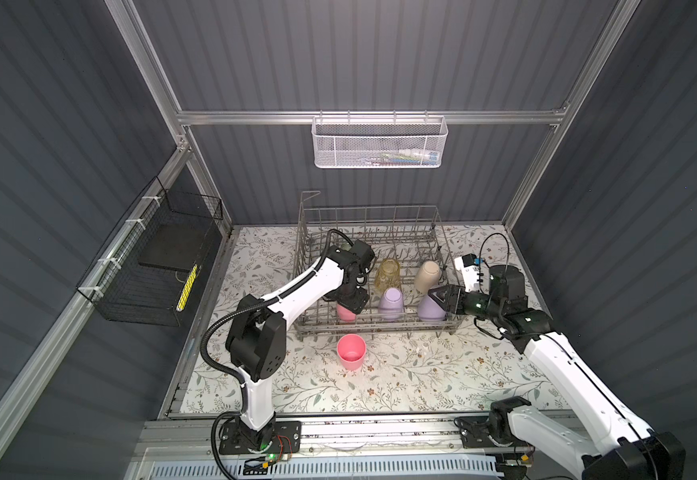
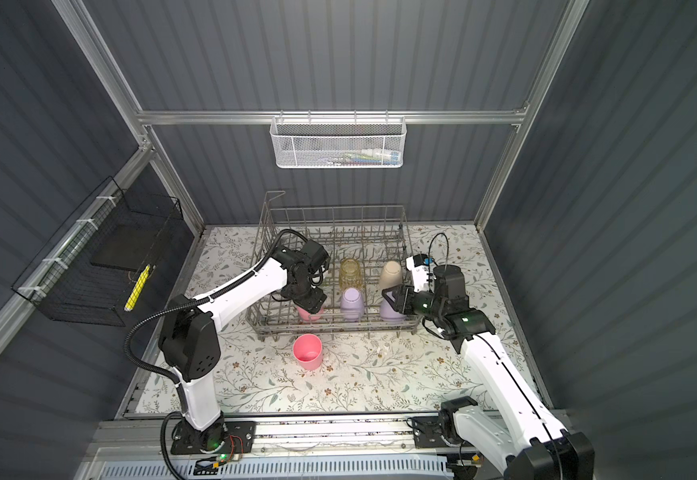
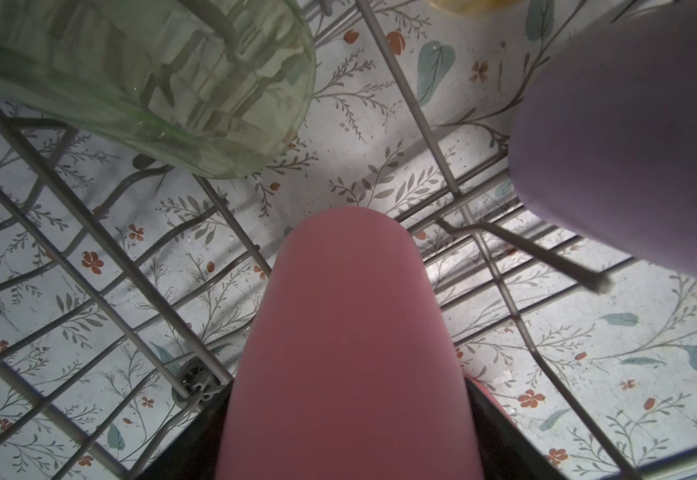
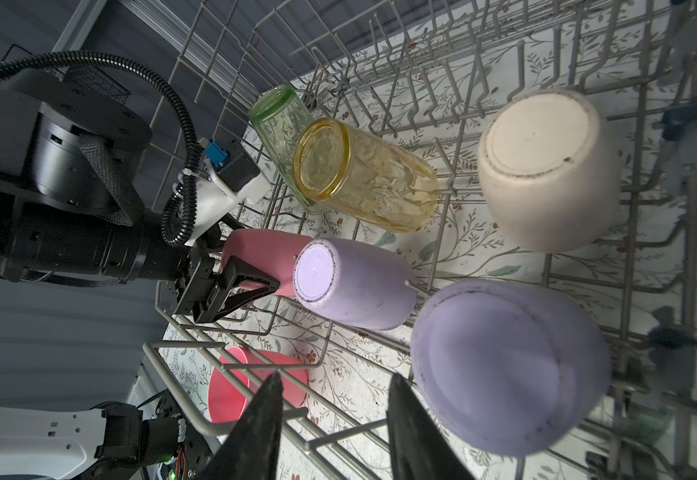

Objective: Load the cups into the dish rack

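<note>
The left tool (image 1: 349,305) straddles a pink cup (image 1: 344,312) inside the dish rack (image 1: 380,206); whether it grips, I cannot tell. A loose pink cup (image 1: 351,352) stands on the desk (image 1: 421,374). The right tool (image 1: 436,296) hangs released beside a lilac cup (image 1: 428,311).

- Floral-patterned tabletop (image 1: 421,374).
- Grey wire dish rack (image 1: 376,216) stands on its far half.
- One pink cup (image 1: 351,352) stands mouth up, just before the rack's near side.

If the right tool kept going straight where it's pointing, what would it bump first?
Probably the middle lilac cup, straight ahead of the right tool in the rack. It might pass above it; depth is unclear.
</note>
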Controlling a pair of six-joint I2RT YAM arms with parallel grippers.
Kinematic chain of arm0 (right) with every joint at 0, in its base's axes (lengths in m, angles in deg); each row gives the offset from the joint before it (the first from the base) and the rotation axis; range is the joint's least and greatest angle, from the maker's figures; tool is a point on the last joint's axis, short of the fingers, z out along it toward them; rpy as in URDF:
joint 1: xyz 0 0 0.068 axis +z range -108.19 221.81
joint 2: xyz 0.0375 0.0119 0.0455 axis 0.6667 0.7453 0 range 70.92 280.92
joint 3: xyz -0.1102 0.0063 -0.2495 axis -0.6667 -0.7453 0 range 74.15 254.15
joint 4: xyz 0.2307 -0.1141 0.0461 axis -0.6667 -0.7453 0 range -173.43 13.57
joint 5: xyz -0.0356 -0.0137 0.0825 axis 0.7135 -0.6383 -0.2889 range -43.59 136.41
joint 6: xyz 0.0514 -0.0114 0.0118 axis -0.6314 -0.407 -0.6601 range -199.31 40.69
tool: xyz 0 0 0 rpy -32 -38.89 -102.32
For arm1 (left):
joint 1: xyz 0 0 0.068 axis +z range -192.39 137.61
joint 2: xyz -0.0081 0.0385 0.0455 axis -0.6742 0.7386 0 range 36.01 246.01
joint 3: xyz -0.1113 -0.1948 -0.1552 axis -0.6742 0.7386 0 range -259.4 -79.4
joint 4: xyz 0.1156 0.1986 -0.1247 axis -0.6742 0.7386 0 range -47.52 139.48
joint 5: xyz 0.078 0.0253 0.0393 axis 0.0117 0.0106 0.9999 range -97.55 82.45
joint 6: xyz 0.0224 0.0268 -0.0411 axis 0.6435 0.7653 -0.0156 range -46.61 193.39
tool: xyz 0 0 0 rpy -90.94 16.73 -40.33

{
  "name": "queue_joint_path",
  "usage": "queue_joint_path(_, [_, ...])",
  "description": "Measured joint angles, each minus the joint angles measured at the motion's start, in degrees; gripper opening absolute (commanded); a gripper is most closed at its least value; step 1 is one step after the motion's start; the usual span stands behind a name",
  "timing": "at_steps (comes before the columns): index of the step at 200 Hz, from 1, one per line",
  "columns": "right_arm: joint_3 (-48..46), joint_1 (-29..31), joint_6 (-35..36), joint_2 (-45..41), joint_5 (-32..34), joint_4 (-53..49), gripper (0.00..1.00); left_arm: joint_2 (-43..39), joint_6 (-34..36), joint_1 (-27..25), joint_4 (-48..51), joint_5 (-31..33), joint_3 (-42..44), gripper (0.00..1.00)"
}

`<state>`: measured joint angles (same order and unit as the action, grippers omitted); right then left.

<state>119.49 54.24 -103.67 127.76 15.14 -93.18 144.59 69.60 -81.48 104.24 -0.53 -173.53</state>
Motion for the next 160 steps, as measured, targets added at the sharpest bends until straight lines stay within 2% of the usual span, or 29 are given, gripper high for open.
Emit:
queue_joint_path(43, [-0.2, -0.07, -0.02, 0.0, -0.31, 0.04, 0.43, 0.0, -0.92, -0.22, 0.13, 0.2, 0.22, 1.0])
queue_joint_path(103, [-0.2, -0.07, -0.07, -0.26, -0.48, 0.02, 0.43, -0.9, -1.46, -0.24, 0.04, 0.13, -0.52, 1.0])
queue_joint_path(160, [0.44, -0.07, 0.48, -4.68, -0.46, -0.87, 0.43, -10.21, -2.78, -0.26, -1.4, 0.13, -3.76, 1.0])
